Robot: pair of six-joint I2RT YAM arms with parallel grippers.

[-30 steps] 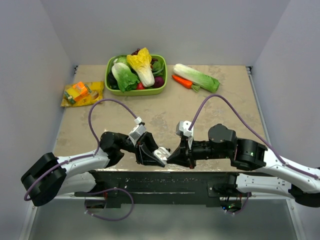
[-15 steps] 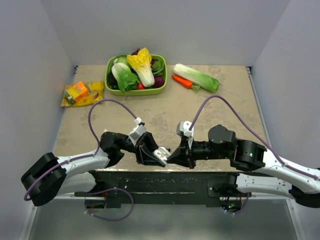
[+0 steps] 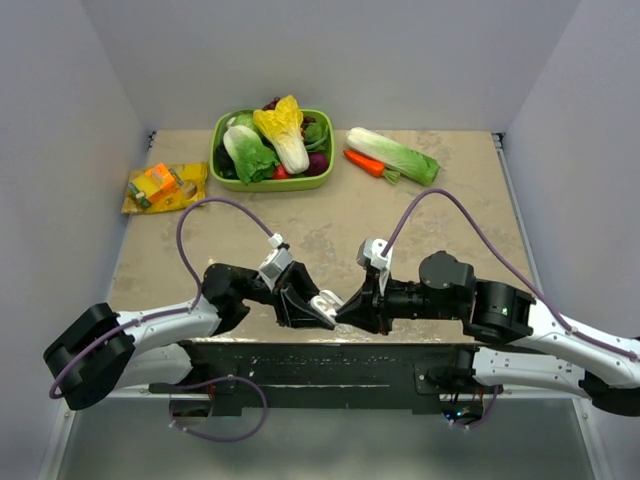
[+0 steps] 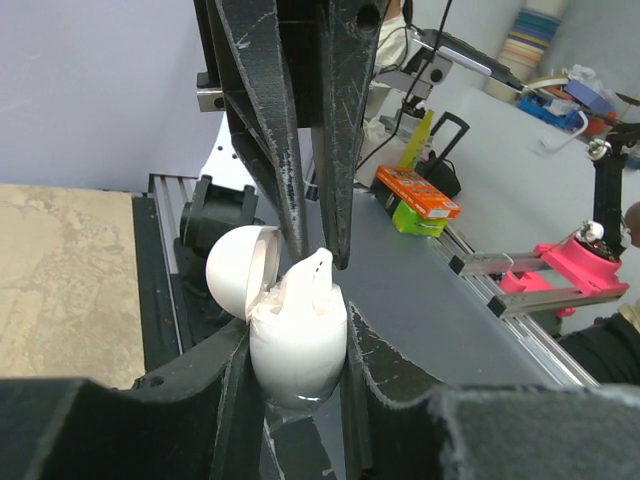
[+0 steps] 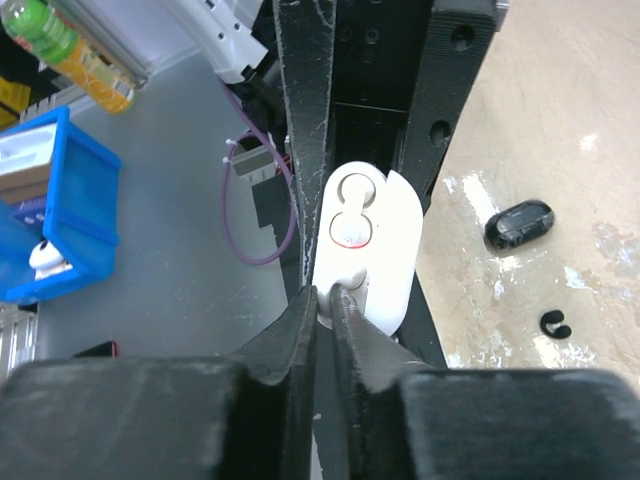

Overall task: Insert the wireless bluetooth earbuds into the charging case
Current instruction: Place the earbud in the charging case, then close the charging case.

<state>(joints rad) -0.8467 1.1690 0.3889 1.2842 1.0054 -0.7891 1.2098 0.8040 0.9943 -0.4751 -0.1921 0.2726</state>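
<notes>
My left gripper point(image 3: 312, 308) point(image 4: 297, 335) is shut on the white charging case point(image 3: 325, 300) point(image 4: 297, 355) point(image 5: 388, 250) and holds it above the table's near edge. The case's lid point(image 4: 238, 270) is swung open. A white earbud point(image 4: 314, 283) sticks up out of the case's mouth. My right gripper point(image 3: 346, 307) point(image 5: 328, 300) point(image 4: 319, 262) meets the case from the right, its tips closed narrowly on that earbud. One socket point(image 5: 352, 213) in the case shows a red-edged ring. A small black oval case point(image 5: 520, 223) lies on the table beyond the white one.
A green bowl point(image 3: 270, 187) of vegetables stands at the back. A napa cabbage point(image 3: 392, 153) and a carrot point(image 3: 364, 163) lie to its right. An orange snack packet point(image 3: 163, 186) lies at the far left. A tiny black hook point(image 5: 556, 324) lies on the table.
The right jaws have eased apart slightly. The right wrist has shifted a little to the right, and the case has moved slightly with it. The left grip is unchanged.
</notes>
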